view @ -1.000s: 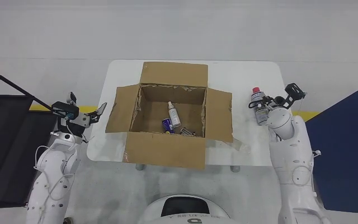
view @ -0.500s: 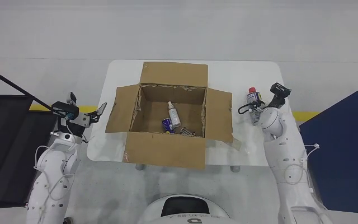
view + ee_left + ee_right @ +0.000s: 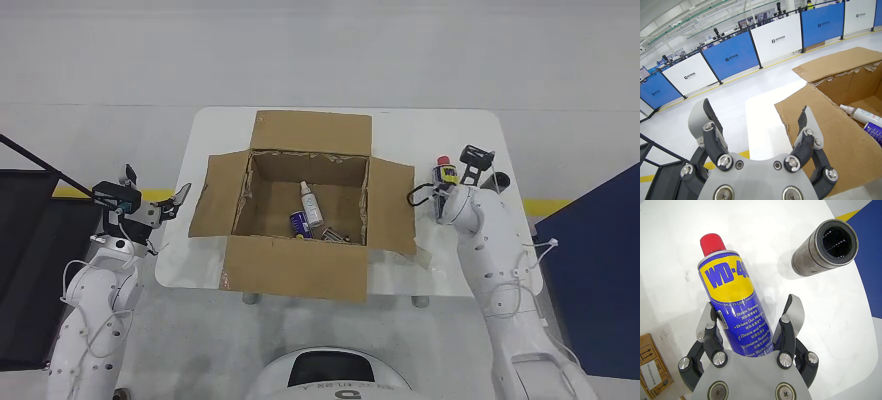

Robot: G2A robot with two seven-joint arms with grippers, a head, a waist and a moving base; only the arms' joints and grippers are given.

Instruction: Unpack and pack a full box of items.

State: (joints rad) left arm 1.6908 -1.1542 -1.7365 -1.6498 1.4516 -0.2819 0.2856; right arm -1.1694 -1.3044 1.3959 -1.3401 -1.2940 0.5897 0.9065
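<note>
**Left gripper** (image 3: 168, 203): at the counter's (image 3: 440, 130) 9 o'clock edge, with its fingers spread and holding nothing.

**Cardboard box** (image 3: 310, 132): at the centre of the counter, with all 4 flaps folded out. Inside lie 1 white spray bottle (image 3: 312, 205), 1 blue can (image 3: 299, 222) at the bottle's 7 o'clock, and small metal parts (image 3: 335, 236) at its 5 o'clock.

**Right gripper** (image 3: 441, 186): at 3 o'clock of the box, with its fingers closing on a red-capped spray can (image 3: 730, 291). 1 metal cylinder (image 3: 823, 249) rests on the counter near the can, apart from it.
</note>
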